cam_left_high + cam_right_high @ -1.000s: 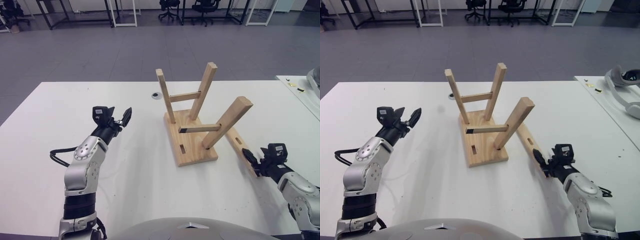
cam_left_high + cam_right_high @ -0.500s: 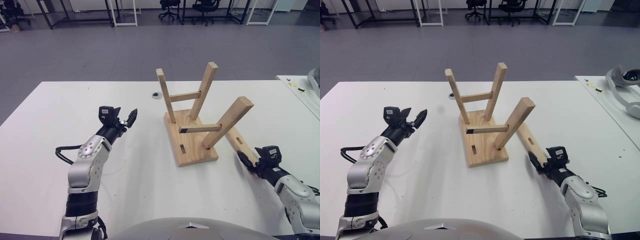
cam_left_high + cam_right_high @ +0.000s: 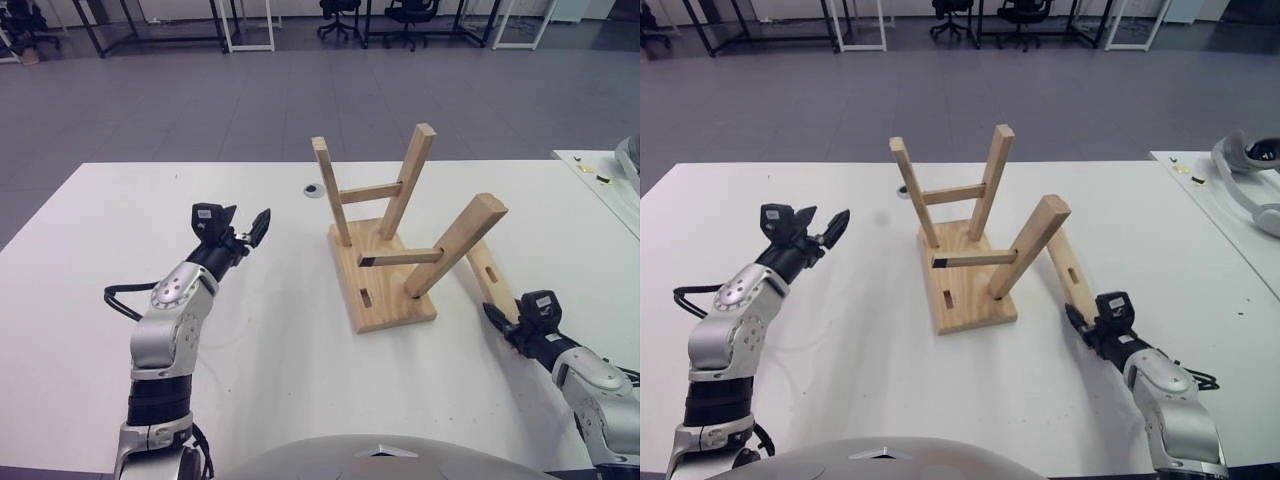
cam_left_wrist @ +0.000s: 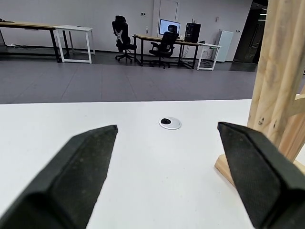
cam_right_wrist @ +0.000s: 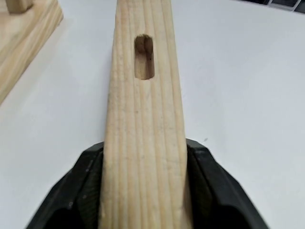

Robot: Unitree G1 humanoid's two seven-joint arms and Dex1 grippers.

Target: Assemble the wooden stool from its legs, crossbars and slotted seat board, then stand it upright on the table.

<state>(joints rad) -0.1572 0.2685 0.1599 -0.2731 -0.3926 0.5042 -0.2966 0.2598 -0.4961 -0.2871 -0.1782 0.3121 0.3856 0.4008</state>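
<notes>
The slotted seat board [image 3: 385,290] lies flat on the white table [image 3: 280,360]. Three legs stand in it: two at the back [image 3: 332,190] [image 3: 407,180] joined by a crossbar [image 3: 368,193], and a leaning front leg [image 3: 455,243] with a crossbar [image 3: 400,258] sticking out of it. A fourth, loose leg [image 3: 491,280] [image 5: 143,119] with a slot in it lies to the right of the board. My right gripper [image 3: 512,322] is shut on its near end. My left gripper [image 3: 245,232] hangs open over the table left of the board, holding nothing.
A round cable grommet [image 3: 314,191] sits in the table behind the board. A second table with a white headset [image 3: 1245,175] stands at the far right. Bare tabletop lies in front of the board and to its left.
My right gripper has closed on the loose leg's near end and swung it, so the leg now points away more steeply. My left gripper moved toward the board, then slightly back.
</notes>
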